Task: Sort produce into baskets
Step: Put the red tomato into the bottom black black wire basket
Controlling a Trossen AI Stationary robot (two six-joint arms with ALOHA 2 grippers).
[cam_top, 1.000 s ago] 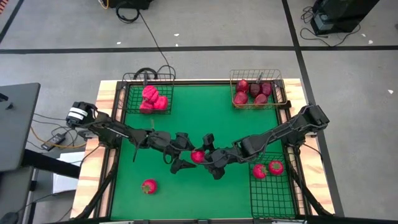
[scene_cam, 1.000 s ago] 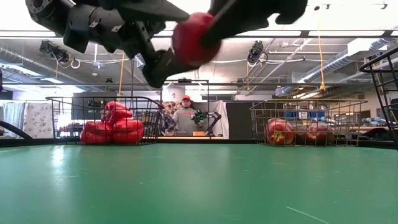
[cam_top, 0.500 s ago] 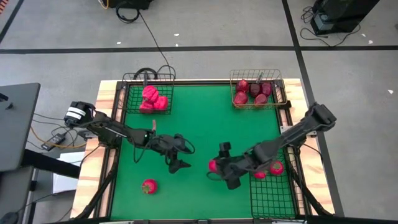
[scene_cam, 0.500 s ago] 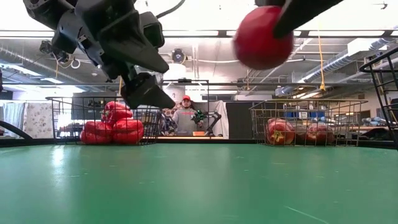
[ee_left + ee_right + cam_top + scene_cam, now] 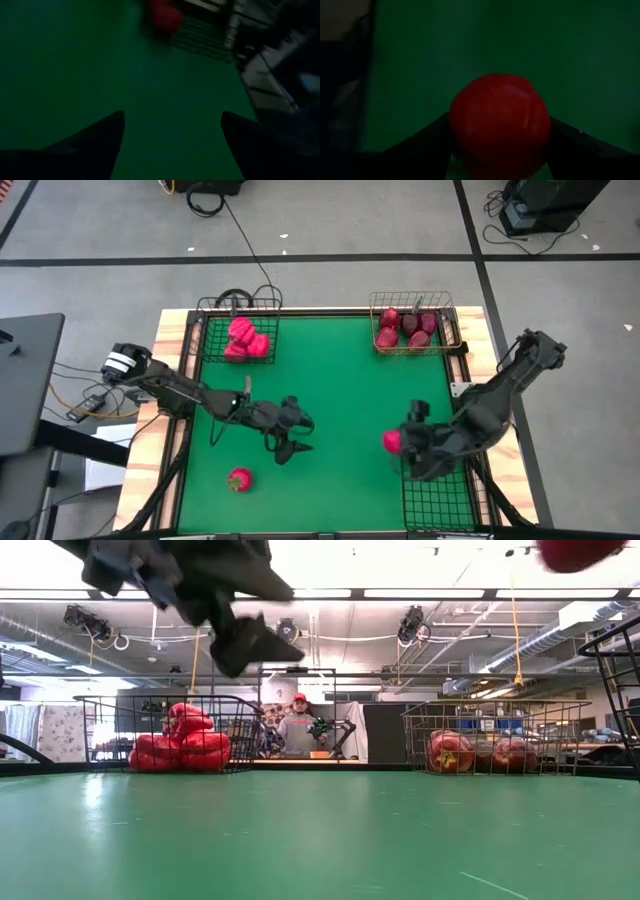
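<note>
My right gripper (image 5: pixel 398 446) is shut on a round red tomato (image 5: pixel 500 125), held above the table just left of the long black wire basket (image 5: pixel 440 490) at the near right. My left gripper (image 5: pixel 291 444) is open and empty above the table's middle left. A second tomato (image 5: pixel 239 479) with a green top rests on the green mat at the near left. Bright red peppers (image 5: pixel 247 338) lie in the squarish black basket (image 5: pixel 212 330) at the far left. Dark red apples (image 5: pixel 405 328) lie in the gold basket (image 5: pixel 445 308) at the far right. My right gripper pinches the tomato by its two opposite sides (image 5: pixel 462 125) between its two fingers. The tomato is lifted clear of the table; in the low view it shows at the top right (image 5: pixel 580 550).
My right arm (image 5: pixel 490 405) lies over the long basket's far end and hides what is in it. The green mat (image 5: pixel 340 380) lies open between the arms. A person (image 5: pixel 298 725) sits beyond the table's far edge.
My right gripper has carried the tomato from the table's middle toward the right edge, up beside the long black basket, and has risen. My left gripper has barely moved and stays open.
</note>
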